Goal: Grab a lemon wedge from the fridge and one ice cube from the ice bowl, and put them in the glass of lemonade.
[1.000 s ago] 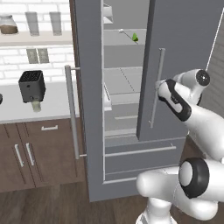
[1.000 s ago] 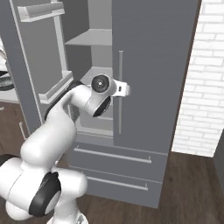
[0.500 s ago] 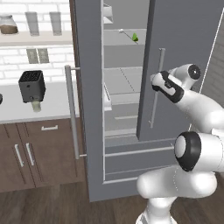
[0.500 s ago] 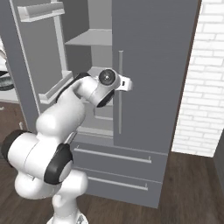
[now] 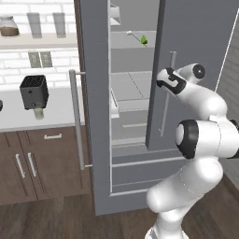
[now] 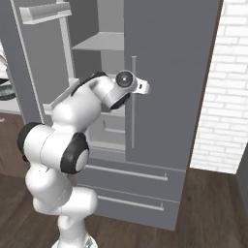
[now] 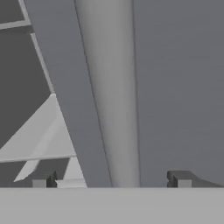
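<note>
The gripper (image 7: 111, 179) is positioned at the vertical bar handle (image 7: 111, 96) of the fridge's (image 5: 196, 56) right door, jaws spread wide, one fingertip (image 7: 43, 181) on each side of the bar without clamping it. The left door (image 5: 93, 116) stands open. The lemon wedge (image 5: 145, 40) rests on an upper fridge shelf. The glass of lemonade (image 5: 38, 113) sits on the counter (image 5: 14, 119) beside the black toaster (image 5: 34, 92).

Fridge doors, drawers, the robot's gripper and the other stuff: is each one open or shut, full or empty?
Left fridge door: swung wide open.
Right fridge door: shut.
Fridge drawers: shut.
Gripper: open, handle bar between its fingertips, not clamped.
Lemon wedge: lying on an upper shelf.
Lemonade glass: has liquid in it.
Cabinet doors: shut.
</note>
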